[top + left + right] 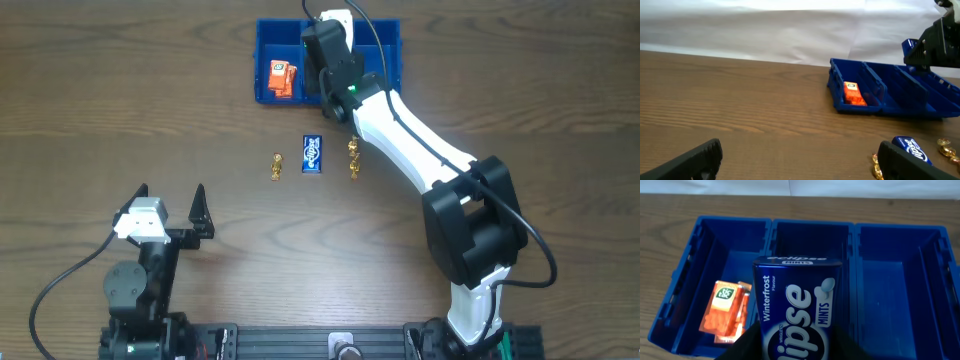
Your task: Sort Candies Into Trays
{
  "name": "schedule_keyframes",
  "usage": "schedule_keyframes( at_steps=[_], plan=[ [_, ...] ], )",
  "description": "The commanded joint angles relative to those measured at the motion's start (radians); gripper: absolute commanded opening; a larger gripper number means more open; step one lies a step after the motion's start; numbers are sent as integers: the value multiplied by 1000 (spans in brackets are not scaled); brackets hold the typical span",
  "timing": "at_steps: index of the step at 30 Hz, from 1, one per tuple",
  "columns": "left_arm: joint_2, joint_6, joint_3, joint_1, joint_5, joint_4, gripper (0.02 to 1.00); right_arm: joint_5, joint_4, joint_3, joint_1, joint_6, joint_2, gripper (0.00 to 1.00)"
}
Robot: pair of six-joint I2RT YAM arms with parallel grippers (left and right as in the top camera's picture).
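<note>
Holding blue mint tin (799,305) clamped in my right gripper (797,342), above blue tray (890,235) middle compartment, orange candy boxes (725,312) in end compartment, my left gripper (172,208) spread wide, near table (100,100)

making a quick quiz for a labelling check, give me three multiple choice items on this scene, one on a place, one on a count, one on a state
1. Where are the orange candy boxes?
A. in an end compartment of the blue tray
B. in its middle compartment
C. outside the tray

2. How many compartments does the tray have?
A. two
B. three
C. four

3. What state is the right gripper in?
A. open and empty
B. shut with nothing in it
C. shut on the blue mint tin

Answers:
1 A: the boxes lie in the end compartment, beside the middle one.
2 B: the right wrist view shows two dividers, so three compartments.
3 C: its fingers clamp the tin's sides above the tray.
</note>
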Motion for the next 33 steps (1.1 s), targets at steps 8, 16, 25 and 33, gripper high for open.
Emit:
schedule_keyframes(
  at_steps=[8, 16, 25, 33],
  plan=[
    [-7, 8, -19, 2, 24, -35, 998, 94, 34, 13, 1, -36, 1, 200],
    [-7, 8, -19, 2, 24, -35, 998, 108, 51, 13, 2, -39, 18, 347],
    [-7, 8, -19, 2, 24, -35, 998, 78, 55, 13, 23, -77, 28, 1000],
    [-7, 8, -19, 2, 24, -35, 998, 77, -164, 14, 93, -30, -72, 1000]
  ],
)
